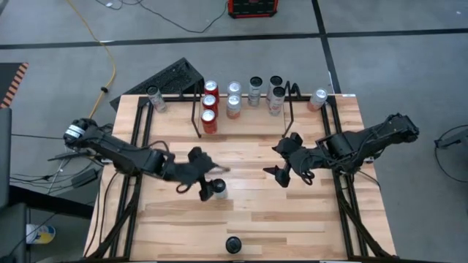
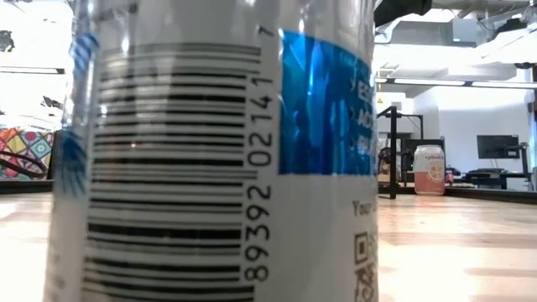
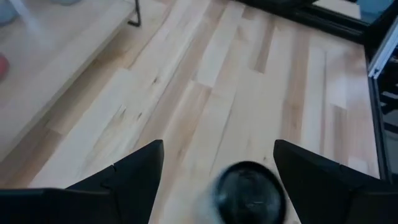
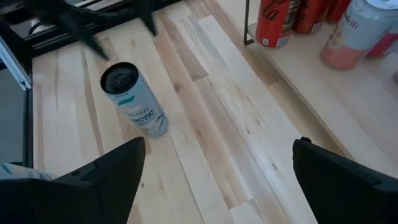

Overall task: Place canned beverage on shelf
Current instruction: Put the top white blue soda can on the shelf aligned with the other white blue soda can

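While both dark arms are reaching in over it, a pale wooden surface (image 1: pixel 241 219) is filling most of the overhead view. Toward twelve o'clock, a low shelf (image 1: pixel 196 117) of thin black rods is sitting along the far edge, already carrying red cans (image 1: pixel 210 113) and silver cans (image 1: pixel 254 91) standing upright in rows. More cans are standing just outside the shelf at ten o'clock and at two o'clock.

Coming in from nine o'clock, the left gripper (image 1: pixel 208 183) is hovering directly above the canned beverage (image 1: pixel 217 191), which is standing upright near the surface's centre, slightly toward seven o'clock. Its fingers are spread apart on either side of the can's dark top, not yet clenching it. From three o'clock, the right gripper (image 1: pixel 287 162) is waiting with its fingers released wide, well apart from the can and holding nothing.

At table height, another can's white wall, barcode and blue label are filling the picture.

This other can, with a dark top, is standing at six o'clock.

Judging by its look, the can is probably a stiff, thin-walled metal cylinder, smooth and somewhat slippery, moderately heavy if full and easy to dent. Taking hold across the middle of the body, below the rim, would likely be steadiest.
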You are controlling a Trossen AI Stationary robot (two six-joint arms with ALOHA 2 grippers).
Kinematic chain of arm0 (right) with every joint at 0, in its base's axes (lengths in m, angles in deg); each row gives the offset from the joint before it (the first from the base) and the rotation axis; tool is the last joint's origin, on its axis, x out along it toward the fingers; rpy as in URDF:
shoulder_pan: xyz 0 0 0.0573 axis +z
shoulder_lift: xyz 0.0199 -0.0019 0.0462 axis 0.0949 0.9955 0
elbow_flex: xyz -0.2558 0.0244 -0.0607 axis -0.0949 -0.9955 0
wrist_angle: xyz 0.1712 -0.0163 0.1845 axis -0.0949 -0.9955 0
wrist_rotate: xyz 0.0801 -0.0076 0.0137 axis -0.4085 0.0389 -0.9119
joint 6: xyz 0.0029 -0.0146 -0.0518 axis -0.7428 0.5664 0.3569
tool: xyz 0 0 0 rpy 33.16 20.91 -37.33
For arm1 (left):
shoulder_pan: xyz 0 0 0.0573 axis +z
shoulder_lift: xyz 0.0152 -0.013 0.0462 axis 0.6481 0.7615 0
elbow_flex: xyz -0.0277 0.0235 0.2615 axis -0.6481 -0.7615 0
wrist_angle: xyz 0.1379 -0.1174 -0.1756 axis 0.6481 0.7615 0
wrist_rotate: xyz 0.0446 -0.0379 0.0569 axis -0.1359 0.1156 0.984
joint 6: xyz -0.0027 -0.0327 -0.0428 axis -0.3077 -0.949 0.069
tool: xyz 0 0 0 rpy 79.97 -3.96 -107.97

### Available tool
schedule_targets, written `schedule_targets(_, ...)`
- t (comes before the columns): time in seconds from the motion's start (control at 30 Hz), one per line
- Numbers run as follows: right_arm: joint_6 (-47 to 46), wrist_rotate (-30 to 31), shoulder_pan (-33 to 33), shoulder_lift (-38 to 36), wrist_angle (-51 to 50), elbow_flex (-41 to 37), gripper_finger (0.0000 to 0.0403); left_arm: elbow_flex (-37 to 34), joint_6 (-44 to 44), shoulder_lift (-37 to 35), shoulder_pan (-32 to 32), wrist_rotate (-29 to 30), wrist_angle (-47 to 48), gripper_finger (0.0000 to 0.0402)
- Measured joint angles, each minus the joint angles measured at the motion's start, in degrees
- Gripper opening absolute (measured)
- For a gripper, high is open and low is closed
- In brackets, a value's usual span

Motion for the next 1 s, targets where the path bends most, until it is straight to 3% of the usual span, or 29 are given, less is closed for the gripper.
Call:
schedule_targets(0.23, 1.0, -0.3, 0.0, 0.0, -0.1, 0.0, 0.0384, 0.0, -4.6, 4.5, -5.7, 11.4, -2.0, 0.0291)
schedule_targets(0.47, 1.0, -0.3, 0.2, 0.0, -0.2, 0.0, 0.0384, 0.0, -6.5, 11.9, -8.2, 16.3, -5.7, 0.0290)
schedule_targets(0.83, 1.0, -3.0, 0.1, 0.0, 2.0, -2.9, 0.0384, -0.1, -9.0, 18.0, -8.4, 16.0, -6.7, 0.0287)
schedule_targets(1.0, 0.9, -3.2, 0.1, 0.0, 3.2, -3.1, 0.0384, -0.1, -8.3, 18.0, -8.4, 16.4, -6.7, 0.0236)
